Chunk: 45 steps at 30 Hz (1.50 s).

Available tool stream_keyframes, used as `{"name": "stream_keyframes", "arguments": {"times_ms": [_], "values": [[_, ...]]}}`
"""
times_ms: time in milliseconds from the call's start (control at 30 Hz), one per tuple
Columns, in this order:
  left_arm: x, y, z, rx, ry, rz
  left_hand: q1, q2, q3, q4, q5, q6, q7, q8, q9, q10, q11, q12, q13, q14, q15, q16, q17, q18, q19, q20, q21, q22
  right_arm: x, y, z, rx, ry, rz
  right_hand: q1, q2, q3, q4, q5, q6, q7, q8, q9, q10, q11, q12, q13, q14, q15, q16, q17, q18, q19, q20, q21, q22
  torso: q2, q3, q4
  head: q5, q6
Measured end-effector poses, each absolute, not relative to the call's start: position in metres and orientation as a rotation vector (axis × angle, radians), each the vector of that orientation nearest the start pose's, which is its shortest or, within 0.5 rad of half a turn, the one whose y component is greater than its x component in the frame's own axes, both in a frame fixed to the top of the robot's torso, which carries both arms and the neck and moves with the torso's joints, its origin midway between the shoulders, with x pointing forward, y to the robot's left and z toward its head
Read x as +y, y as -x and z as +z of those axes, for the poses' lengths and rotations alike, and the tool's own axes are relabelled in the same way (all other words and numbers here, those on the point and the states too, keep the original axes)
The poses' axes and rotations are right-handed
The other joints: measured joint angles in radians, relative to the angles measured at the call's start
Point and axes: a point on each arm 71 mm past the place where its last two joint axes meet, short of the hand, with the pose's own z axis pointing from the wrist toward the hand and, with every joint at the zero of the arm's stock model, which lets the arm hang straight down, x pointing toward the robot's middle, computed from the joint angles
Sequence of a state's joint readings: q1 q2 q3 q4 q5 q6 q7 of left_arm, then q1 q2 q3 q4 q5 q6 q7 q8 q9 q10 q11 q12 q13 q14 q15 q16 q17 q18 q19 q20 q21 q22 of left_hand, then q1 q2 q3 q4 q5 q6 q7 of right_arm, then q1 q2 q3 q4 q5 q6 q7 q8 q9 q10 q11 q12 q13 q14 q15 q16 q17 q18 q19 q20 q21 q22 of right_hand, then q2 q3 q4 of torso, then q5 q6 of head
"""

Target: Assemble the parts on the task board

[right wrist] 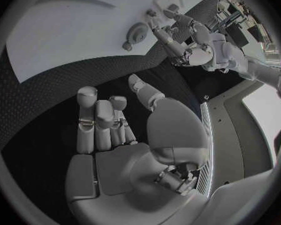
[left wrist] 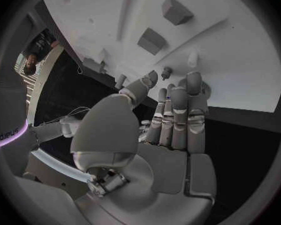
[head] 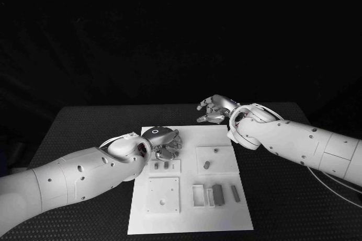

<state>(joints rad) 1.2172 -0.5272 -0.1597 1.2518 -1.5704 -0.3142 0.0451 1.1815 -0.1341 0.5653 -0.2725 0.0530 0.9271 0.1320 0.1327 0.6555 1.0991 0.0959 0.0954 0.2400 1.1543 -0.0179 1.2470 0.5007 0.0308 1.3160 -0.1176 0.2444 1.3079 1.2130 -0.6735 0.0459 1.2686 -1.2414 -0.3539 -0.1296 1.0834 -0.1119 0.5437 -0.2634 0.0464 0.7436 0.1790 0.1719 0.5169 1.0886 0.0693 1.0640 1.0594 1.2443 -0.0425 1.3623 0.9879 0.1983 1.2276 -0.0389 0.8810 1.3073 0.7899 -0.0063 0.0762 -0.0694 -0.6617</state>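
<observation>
The white task board (head: pixel 189 222) lies in the middle of the black table. My left hand (head: pixel 162 141) hovers over its far left part, fingers stretched out side by side and thumb apart, nothing in it. Just past its fingertips (left wrist: pixel 193 82) two small pegs (left wrist: pixel 167 72) stand on the board (left wrist: pixel 240 75), and beyond them two grey blocks (left wrist: pixel 152 40). My right hand (head: pixel 216 109) hangs over the table beyond the board's far edge, fingers loosely bent, holding nothing (right wrist: pixel 106 120). Two small parts (head: pixel 161 165) lie on a raised plate near my left hand.
A square plate (head: pixel 226 162) with two short pegs sits at the board's right. A second square plate (head: pixel 163 195) lies at the near left. Grey bars (head: pixel 217 195) lie flat at the near right. Black table (head: pixel 83 131) surrounds the board.
</observation>
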Motion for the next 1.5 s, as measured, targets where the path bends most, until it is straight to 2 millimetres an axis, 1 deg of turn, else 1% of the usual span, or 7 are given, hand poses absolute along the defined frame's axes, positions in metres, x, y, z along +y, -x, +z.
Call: {"name": "stream_keyframes", "arguments": {"times_ms": [233,467,633,833,967,1400,1500], "values": [[0.105,-0.506,-0.234,1.657,-0.49,-0.706,0.004,0.004,0.007,0.001,0.0,0.014,0.014,0.006,-0.007,0.006,0.008,-0.011,-0.003,0.001,0.009,0.004,0.001,0.001,0.003,0.003,0.005,0.0,-0.196,-0.546,-0.165,1.615,-0.169,0.664,0.0,0.0,0.0,0.0,0.0,0.0,0.0,0.0,0.0,0.0,0.0,0.0,-0.001,0.0,0.0,0.0,0.0,0.0,0.0,0.0,0.0,0.0,0.0,0.0005,-0.0001,0.0,0.0],[0.103,-0.506,-0.238,1.659,-0.497,-0.699,0.004,0.004,0.013,0.001,0.0,0.019,0.019,0.012,-0.013,0.012,0.016,-0.011,-0.002,0.001,0.009,0.011,0.002,0.001,0.007,0.007,0.012,0.0,-0.197,-0.546,-0.165,1.615,-0.169,0.663,0.0,0.0,0.0,0.0,0.0,0.001,-0.001,0.0,0.0,0.0,0.0,0.0,-0.001,0.0,0.0,0.0,0.0,0.0,0.002,0.002,0.0,0.0,0.0,0.0005,-0.0001,0.0,-0.001],[0.102,-0.505,-0.238,1.658,-0.502,-0.698,0.006,0.01,0.015,-0.002,0.0,0.022,0.022,0.015,-0.018,0.04,0.004,-0.005,0.005,0.005,0.005,0.011,0.002,0.001,0.009,0.009,0.02,0.0,-0.197,-0.546,-0.165,1.615,-0.169,0.665,0.0,0.0,0.0,0.0,0.0,0.002,-0.002,0.0,0.0,0.0,0.0,0.0,-0.001,0.0,0.0,0.0,0.0,0.0,0.002,0.002,0.0,0.0,0.0,0.0008,-0.0001,-0.001,-0.001],[0.101,-0.505,-0.239,1.656,-0.505,-0.696,0.007,0.017,0.02,-0.002,0.0,0.027,0.023,0.021,-0.022,0.055,-0.002,-0.005,0.011,0.009,0.001,0.015,0.003,0.001,0.01,0.007,0.028,0.0,-0.196,-0.546,-0.165,1.615,-0.168,0.665,0.0,0.0,0.0,0.0,0.0,0.002,-0.002,0.0,0.0,0.0,0.0,0.0,-0.001,0.0,0.0,0.0,0.0,0.0,0.001,0.002,0.0,0.0,0.0,0.0011,0.0005,-0.002,-0.003],[0.1,-0.505,-0.239,1.656,-0.506,-0.695,0.0,0.04,0.025,0.003,0.0,0.036,0.025,0.024,-0.026,0.063,-0.004,-0.001,0.015,0.016,-0.002,0.015,0.003,0.001,0.015,0.005,0.035,0.0,-0.196,-0.546,-0.165,1.615,-0.168,0.665,0.0,0.0,-0.003,0.003,0.0,0.002,-0.002,0.0,0.0,0.0,0.0,0.0,-0.001,0.0,0.0,0.0,0.0,0.0,0.0,0.003,0.0,0.0,0.0,0.0011,0.0005,-0.002,-0.003],[0.098,-0.509,-0.24,1.657,-0.5,-0.677,0.008,0.048,0.033,-0.003,0.0,0.038,0.023,0.025,-0.031,0.064,-0.004,0.001,0.021,0.02,-0.005,0.019,0.005,0.001,0.019,0.002,0.039,0.0,-0.196,-0.546,-0.165,1.616,-0.168,0.665,0.0,0.0,0.0,0.006,0.0,0.0,0.0,0.0,0.0,0.002,-0.002,0.0,-0.002,0.0,0.0,0.0,0.0,0.0,0.0,0.004,0.0,0.0,0.0,0.0011,-0.0002,-0.002,-0.004],[0.097,-0.509,-0.24,1.656,-0.501,-0.677,0.009,0.049,0.035,-0.005,0.0,0.038,0.023,0.025,-0.033,0.067,-0.007,0.002,0.023,0.021,-0.004,0.019,0.005,0.001,0.019,0.002,0.04,0.0,-0.196,-0.546,-0.165,1.616,-0.168,0.665,0.0,0.0,0.0,0.006,0.0,0.0,0.0,0.0,0.0,0.0,0.0,0.0,-0.002,0.0,0.0,0.0,0.0,0.0,0.0,0.004,0.0,0.0,0.0,0.0009,-0.0002,-0.003,-0.005]]}}
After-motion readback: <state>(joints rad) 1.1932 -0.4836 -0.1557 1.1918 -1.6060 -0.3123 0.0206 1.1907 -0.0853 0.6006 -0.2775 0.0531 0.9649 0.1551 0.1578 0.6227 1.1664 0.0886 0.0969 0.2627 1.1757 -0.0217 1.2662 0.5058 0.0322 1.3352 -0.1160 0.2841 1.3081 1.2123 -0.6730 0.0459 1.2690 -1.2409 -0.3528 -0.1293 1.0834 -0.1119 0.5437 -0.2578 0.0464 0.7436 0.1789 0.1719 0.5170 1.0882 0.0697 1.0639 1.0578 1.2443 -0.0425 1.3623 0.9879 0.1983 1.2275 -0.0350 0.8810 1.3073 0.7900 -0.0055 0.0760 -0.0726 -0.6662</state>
